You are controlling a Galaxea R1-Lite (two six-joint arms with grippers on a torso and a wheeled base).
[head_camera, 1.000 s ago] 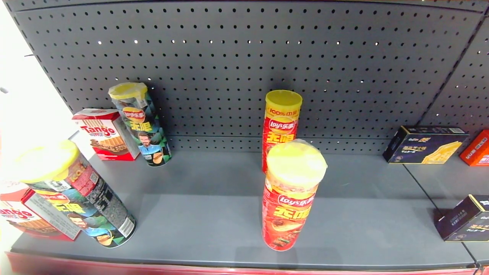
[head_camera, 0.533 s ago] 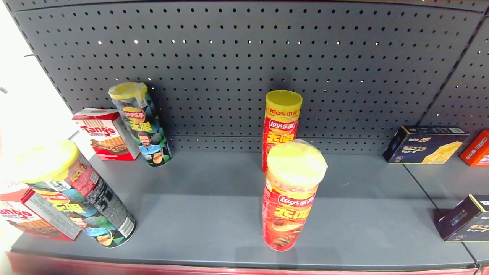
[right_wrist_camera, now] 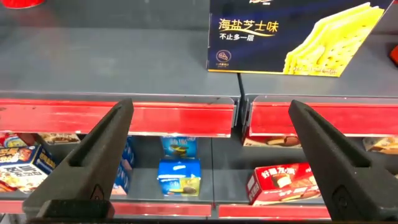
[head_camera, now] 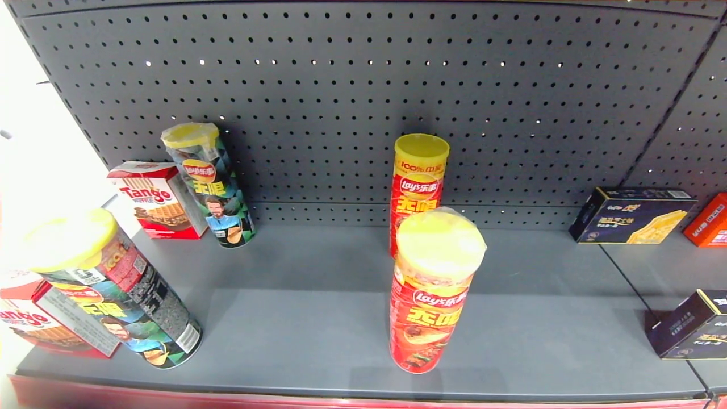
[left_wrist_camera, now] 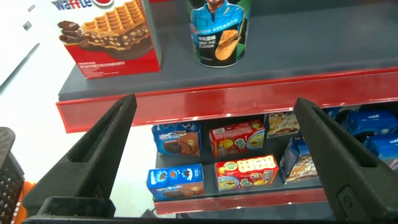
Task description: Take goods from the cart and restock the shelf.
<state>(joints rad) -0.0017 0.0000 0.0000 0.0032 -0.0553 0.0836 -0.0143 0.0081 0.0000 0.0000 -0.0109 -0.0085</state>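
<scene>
The grey shelf (head_camera: 318,318) carries two upright red chip cans, one near the front (head_camera: 429,295) and one behind it at the back panel (head_camera: 417,184). A dark green chip can (head_camera: 210,184) stands at the back left, and another (head_camera: 122,301) at the front left. My left gripper (left_wrist_camera: 214,104) is open and holds nothing, in front of the shelf's red front edge (left_wrist_camera: 249,99), below a wafer box (left_wrist_camera: 106,34) and a green can (left_wrist_camera: 217,31). My right gripper (right_wrist_camera: 211,107) is open, also with nothing in it, before the red edge (right_wrist_camera: 180,118) under a dark cracker box (right_wrist_camera: 286,37).
Wafer boxes stand at the back left (head_camera: 156,199) and front left (head_camera: 34,329). Dark boxes (head_camera: 633,216) (head_camera: 690,332) and an orange box (head_camera: 710,221) are on the right section. Bare shelf lies between the green and red cans. Lower shelves hold small snack boxes (left_wrist_camera: 236,140) (right_wrist_camera: 180,174).
</scene>
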